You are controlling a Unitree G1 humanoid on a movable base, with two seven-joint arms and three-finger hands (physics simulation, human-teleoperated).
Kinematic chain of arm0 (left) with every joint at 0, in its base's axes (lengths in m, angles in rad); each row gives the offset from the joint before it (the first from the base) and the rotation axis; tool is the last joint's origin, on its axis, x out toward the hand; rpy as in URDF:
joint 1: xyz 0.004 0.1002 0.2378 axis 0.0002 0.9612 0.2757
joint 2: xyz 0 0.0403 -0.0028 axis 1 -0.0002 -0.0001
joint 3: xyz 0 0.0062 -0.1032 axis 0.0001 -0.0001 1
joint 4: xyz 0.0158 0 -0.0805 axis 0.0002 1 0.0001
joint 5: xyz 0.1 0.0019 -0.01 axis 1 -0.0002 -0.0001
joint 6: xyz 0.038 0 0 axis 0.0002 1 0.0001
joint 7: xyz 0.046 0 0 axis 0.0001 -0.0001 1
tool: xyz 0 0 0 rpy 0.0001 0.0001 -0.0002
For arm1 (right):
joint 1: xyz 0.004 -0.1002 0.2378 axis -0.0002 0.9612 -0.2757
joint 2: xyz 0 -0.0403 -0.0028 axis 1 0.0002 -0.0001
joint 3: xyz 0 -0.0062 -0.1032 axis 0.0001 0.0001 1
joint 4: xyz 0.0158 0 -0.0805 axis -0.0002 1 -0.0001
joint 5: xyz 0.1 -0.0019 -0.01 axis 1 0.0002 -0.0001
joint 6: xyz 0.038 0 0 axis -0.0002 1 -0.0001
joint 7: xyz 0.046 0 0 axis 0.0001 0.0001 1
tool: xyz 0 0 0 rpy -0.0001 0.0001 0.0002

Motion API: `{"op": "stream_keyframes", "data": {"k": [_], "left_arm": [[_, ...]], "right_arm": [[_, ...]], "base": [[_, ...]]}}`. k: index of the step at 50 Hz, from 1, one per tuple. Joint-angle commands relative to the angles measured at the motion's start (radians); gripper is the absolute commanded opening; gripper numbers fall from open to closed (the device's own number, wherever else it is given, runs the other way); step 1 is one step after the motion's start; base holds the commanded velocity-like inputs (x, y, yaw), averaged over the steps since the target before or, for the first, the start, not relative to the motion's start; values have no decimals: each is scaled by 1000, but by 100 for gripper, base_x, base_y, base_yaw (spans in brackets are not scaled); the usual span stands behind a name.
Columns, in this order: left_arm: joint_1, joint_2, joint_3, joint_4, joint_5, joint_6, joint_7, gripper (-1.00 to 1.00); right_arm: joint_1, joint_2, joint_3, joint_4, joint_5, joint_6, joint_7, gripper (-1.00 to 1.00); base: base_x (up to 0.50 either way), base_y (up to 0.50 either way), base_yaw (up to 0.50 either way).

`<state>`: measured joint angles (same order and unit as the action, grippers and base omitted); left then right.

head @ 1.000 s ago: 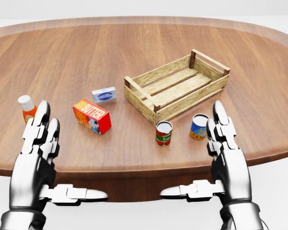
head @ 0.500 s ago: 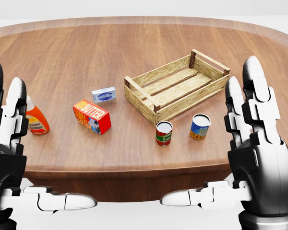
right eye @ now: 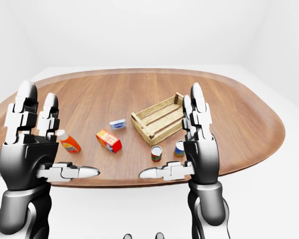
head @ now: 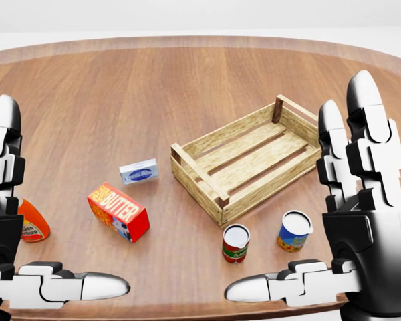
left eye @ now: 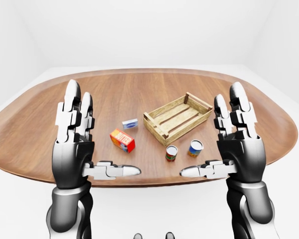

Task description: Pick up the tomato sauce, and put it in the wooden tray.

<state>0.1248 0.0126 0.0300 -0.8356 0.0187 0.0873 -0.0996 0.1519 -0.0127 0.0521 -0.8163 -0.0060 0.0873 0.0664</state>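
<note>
The tomato sauce can [head: 235, 243], red and green label with a pale lid, stands upright on the wooden table [head: 154, 93], just below the wooden tray's near corner in the head view. The slatted wooden tray [head: 247, 159] lies empty at centre right. My left hand [head: 63, 194] is raised at the left edge, fingers up and thumb out, open and holding nothing. At the right my right hand [head: 291, 194] is held up the same way, open, its thumb below the sauce can and apart from it.
A blue and yellow can [head: 294, 231] stands right of the sauce can. A red butter box [head: 118, 211], a small blue-white box [head: 138, 172] and an orange bottle [head: 32, 226], partly behind my left hand, lie to the left. The table's near edge runs under my thumbs.
Both hands have risen from low in the picture to upright beside the things. The head view has shifted: the table's things now sit lower and larger. Nothing on the table has moved.
</note>
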Motion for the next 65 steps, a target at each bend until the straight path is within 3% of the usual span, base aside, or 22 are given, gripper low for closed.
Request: {"op": "stream_keyframes", "data": {"k": [1, 29, 56, 65], "left_arm": [[-1, -1, 3, -12, 0, 0, -4, 100], [-9, -1, 8, -13, -5, 0, -1, 100], [-1, -1, -6, -13, 2, 0, 0, 100], [0, -1, -2, -15, 0, 0, -3, 100]], "right_arm": [[4, -1, 4, 11, -3, 0, 3, 100], [-6, -2, -3, 39, -15, 0, 3, 100], [-17, 4, -28, -10, 1, 0, 2, 100], [-10, 8, -14, 0, -5, 0, 3, 100]], "base": [[50, 0, 0], [49, 0, 0], [1, 0, 0], [0, 42, 0]]}}
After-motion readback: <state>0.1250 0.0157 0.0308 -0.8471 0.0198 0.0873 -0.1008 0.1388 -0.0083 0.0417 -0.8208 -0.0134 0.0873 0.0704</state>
